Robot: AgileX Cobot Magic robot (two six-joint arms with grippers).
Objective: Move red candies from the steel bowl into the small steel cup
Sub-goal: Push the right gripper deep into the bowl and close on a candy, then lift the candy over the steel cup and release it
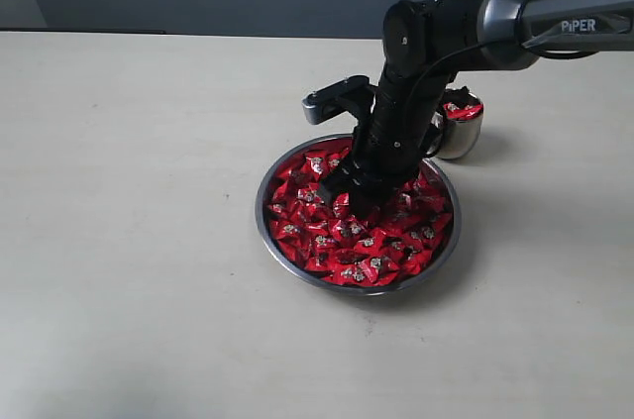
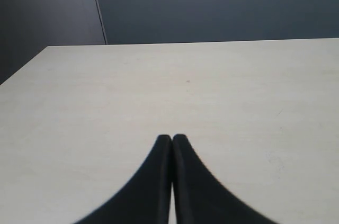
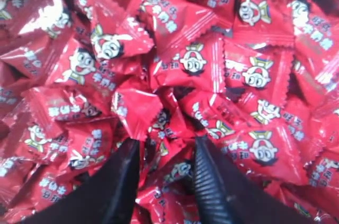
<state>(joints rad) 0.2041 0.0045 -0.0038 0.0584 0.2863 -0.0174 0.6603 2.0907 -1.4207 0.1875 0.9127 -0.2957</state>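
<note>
Shiny red candies [image 3: 196, 60] with white cartoon faces, silvery steel bowl [image 1: 260, 213], black right hand [image 3: 167, 152], pale beige table [image 1: 129, 191].

The right arm [image 1: 436, 33] covers the rim of the bowl [image 1: 262, 211] at 1 o'clock and part of the cup [image 1: 464, 140] at 2 o'clock. It runs off the picture at 2 o'clock. The close-up pictures cut off the left gripper [image 2: 172, 138] and the right gripper [image 3: 168, 144]. I can't tell if the right one pinches any of the candies [image 3: 196, 60].
</note>
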